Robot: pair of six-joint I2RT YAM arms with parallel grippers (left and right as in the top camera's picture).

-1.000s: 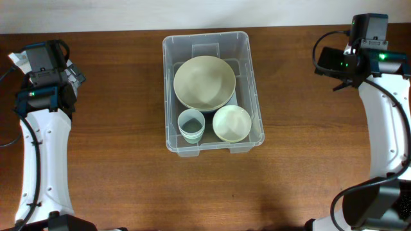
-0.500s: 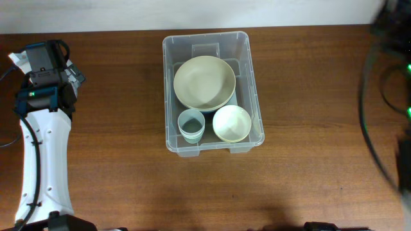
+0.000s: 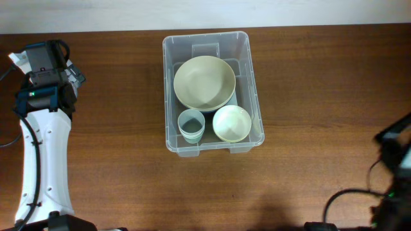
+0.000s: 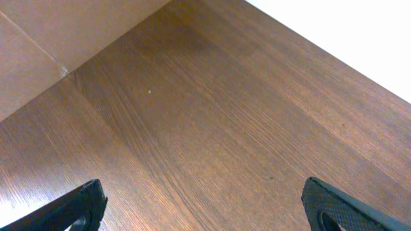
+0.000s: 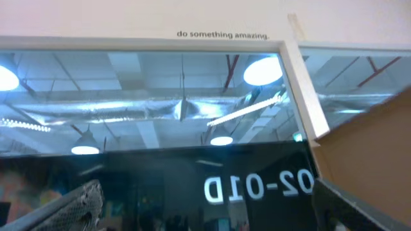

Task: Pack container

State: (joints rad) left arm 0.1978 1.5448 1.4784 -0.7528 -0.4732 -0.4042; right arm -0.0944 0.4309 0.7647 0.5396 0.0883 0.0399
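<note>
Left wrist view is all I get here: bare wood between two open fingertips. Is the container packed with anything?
Observer: Yes. Overhead, the container holds a large bowl, a small bowl and a cup.
Operator: How close is my arm to it?
Observer: The left arm is at the left edge of the table, well apart from the container.
Operator: And the right gripper?
Observer: In its wrist view, the right gripper is open and empty, aimed up at ceiling lights rather than the table.
</note>
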